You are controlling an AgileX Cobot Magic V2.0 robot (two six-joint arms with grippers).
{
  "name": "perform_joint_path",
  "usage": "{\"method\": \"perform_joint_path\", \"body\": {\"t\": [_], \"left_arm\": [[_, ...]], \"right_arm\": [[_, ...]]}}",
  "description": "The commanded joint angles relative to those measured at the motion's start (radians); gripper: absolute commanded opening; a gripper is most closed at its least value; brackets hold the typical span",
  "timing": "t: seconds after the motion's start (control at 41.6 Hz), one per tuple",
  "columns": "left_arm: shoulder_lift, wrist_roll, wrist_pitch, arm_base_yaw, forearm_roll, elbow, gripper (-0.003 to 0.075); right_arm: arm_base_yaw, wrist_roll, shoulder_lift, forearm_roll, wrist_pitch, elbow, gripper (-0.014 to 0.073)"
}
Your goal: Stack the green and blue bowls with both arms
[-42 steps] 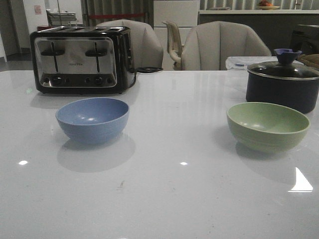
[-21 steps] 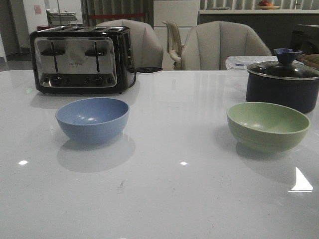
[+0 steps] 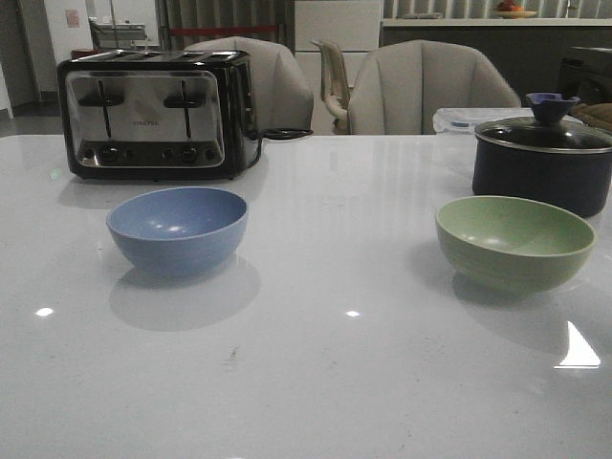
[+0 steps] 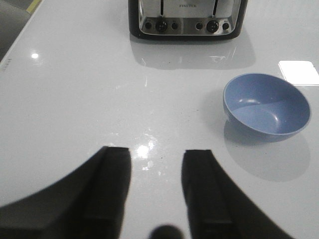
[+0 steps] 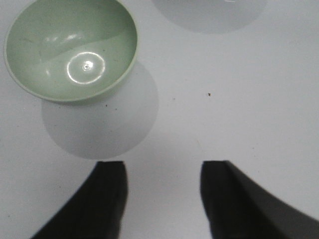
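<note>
We see the table (image 3: 316, 382) holding two bowls well apart: blue bowl (image 3: 177, 229) left, nearer the left claw (image 4: 155, 164); green bowl (image 3: 513, 241) right, nearer the right claw (image 5: 163, 179). Both claws gape, empty.

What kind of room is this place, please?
Probably a home kitchen or dining area: a toaster and lidded pot stand on a glossy white table, with upholstered chairs behind.
</note>
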Motion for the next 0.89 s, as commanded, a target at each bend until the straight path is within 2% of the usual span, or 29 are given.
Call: {"method": "perform_joint_path", "body": {"t": [0.0, 0.385, 0.722, 0.866], "left_arm": [[0.014, 0.000, -0.070, -0.004, -0.006, -0.028, 0.0494], [0.023, 0.000, -0.072, -0.004, -0.006, -0.028, 0.0492], [0.023, 0.000, -0.072, -0.004, -0.006, -0.028, 0.0492], [0.023, 0.000, -0.072, -0.004, -0.006, -0.028, 0.0492]], "right_arm": [[-0.005, 0.000, 0.021, 0.008, -0.105, -0.045, 0.0603], [-0.005, 0.000, 0.328, 0.085, 0.050, -0.310, 0.0597], [-0.005, 0.000, 0.642, 0.091, 0.035, -0.522, 0.0594], [-0.005, 0.000, 0.751, 0.091, 0.035, -0.589, 0.0538]]}}
